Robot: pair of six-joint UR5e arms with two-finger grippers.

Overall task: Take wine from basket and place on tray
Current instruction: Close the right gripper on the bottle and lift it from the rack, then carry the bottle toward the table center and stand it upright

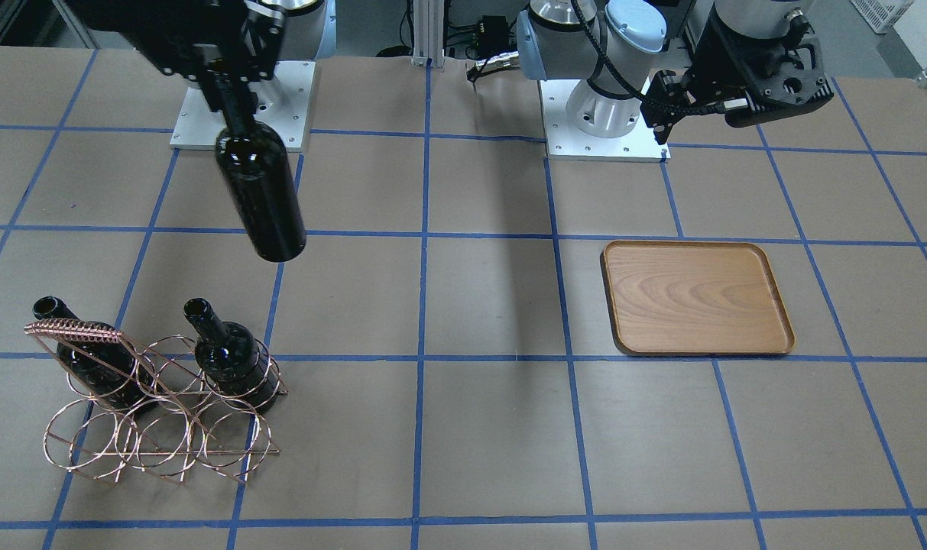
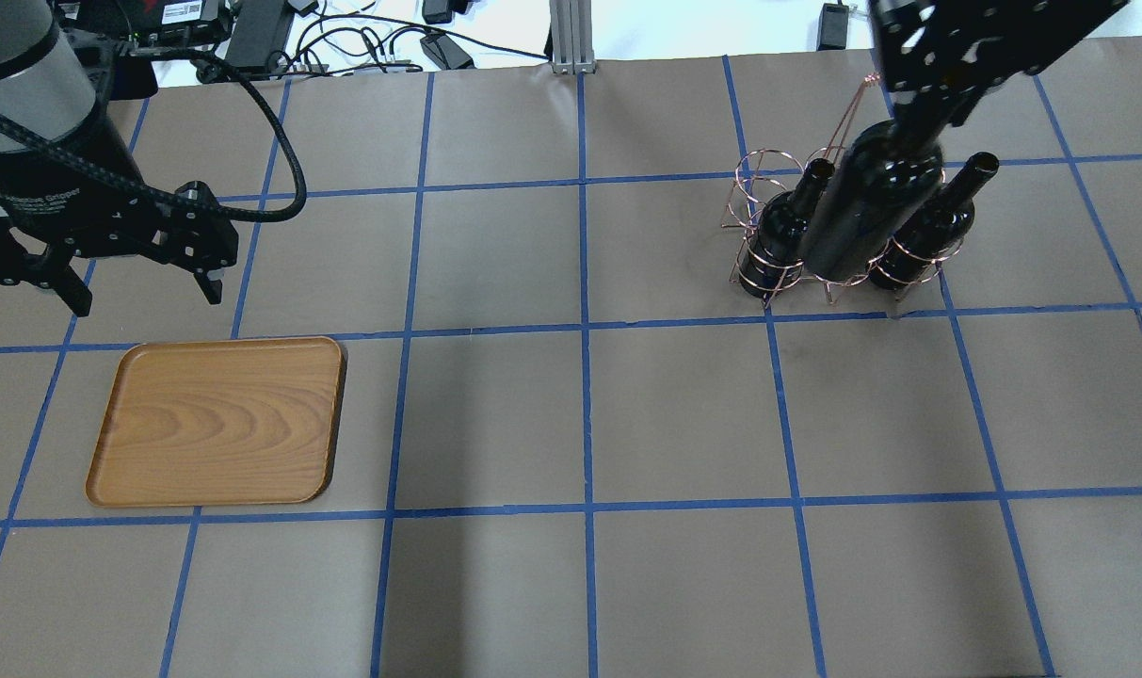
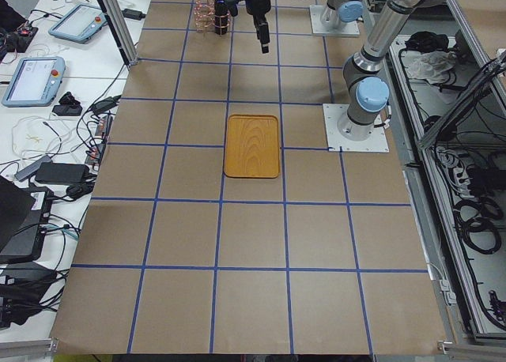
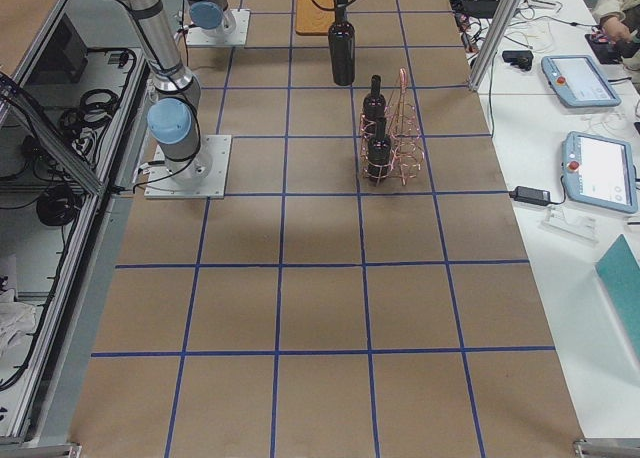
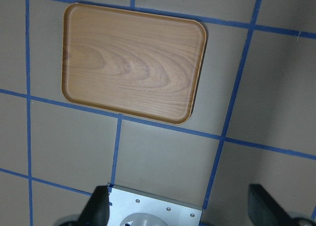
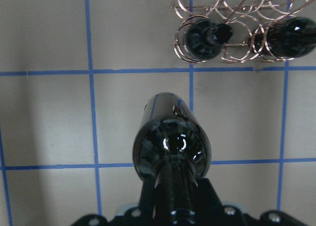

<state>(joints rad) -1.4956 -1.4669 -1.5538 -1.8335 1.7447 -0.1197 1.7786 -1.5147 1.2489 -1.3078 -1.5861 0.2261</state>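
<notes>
Fingers of the right gripper [image 1: 232, 92] are clamped on the neck of one bottle [image 1: 260, 195]. It hangs base-down, long axis near vertical, over the worktop's right end, between the basket [image 1: 165, 428] and the robot-side edge. The tray [image 1: 696, 298] lies toward the left end, so the carry goes left. The left gripper [image 2: 142, 278], spread wide and holding nothing, is nearer it. Count: three bottles, with the two other bottles [image 1: 232, 365] in the basket; one basket, one tray.

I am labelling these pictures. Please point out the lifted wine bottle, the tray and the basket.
lifted wine bottle [image 1: 260, 197]: front-facing view, its body.
tray [image 1: 696, 299]: front-facing view, its bare floor.
basket [image 1: 73, 330]: front-facing view, its handle bar.
</notes>
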